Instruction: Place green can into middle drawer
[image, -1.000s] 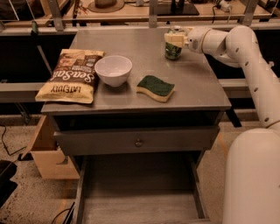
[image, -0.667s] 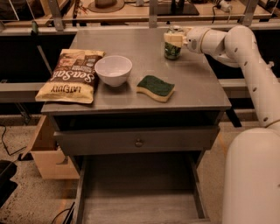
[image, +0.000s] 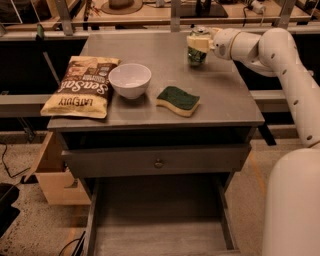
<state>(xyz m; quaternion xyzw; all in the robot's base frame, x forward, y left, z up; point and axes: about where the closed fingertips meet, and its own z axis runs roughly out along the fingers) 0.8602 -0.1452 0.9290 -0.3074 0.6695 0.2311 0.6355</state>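
Note:
The green can (image: 197, 55) stands at the back right of the grey cabinet top (image: 220, 95), with its dark leafy print showing below the fingers. My gripper (image: 198, 42) reaches in from the right, and its cream fingers (image: 196, 43) are closed around the can's upper part, just below the silver top. The middle drawer (image: 157, 220) is pulled out at the bottom of the view, with a plain grey floor and low side walls and nothing in it. It lies well below and in front of the can.
A chips bag (image: 80, 87) lies at the left of the top, a white bowl (image: 130, 80) beside it, and a green-topped yellow sponge (image: 178, 100) in front of the can. A closed drawer front with a round knob (image: 159, 162) sits above the open drawer. A cardboard box (image: 50, 175) stands on the floor at the left.

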